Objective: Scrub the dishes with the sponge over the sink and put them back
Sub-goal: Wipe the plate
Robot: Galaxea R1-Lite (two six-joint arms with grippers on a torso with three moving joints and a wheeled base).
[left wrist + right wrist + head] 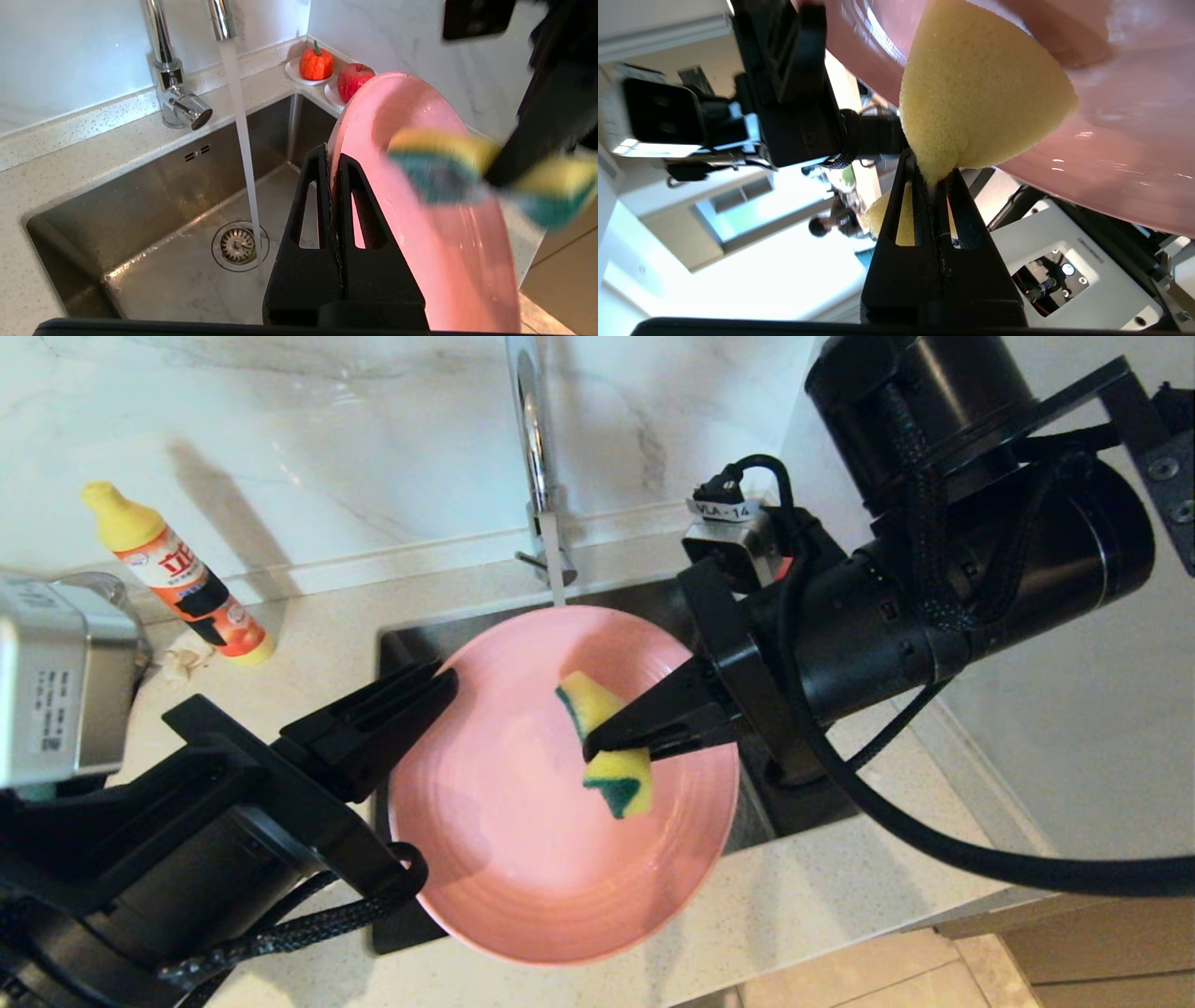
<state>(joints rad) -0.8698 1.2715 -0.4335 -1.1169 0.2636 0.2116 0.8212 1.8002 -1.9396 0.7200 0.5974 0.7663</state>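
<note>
A pink plate (523, 840) hangs tilted over the steel sink (403, 644), its face turned up toward the head camera. My left gripper (446, 683) is shut on the plate's left rim; in the left wrist view the rim sits pinched between the fingertips of the left gripper (332, 158), with the plate (444, 270) beyond. My right gripper (597, 747) is shut on the middle of the yellow-and-green sponge (624, 782), which presses against the plate's inner face. The right wrist view shows the sponge (980, 93) squeezed in the right gripper (933, 170) against the plate (1134, 140).
Water runs from the chrome tap (537, 448) in a stream (243, 140) down to the drain strainer (238, 245). A detergent bottle (177, 579) stands on the counter at the left. A toy pumpkin (316, 63) and an apple (352, 79) sit in the back corner.
</note>
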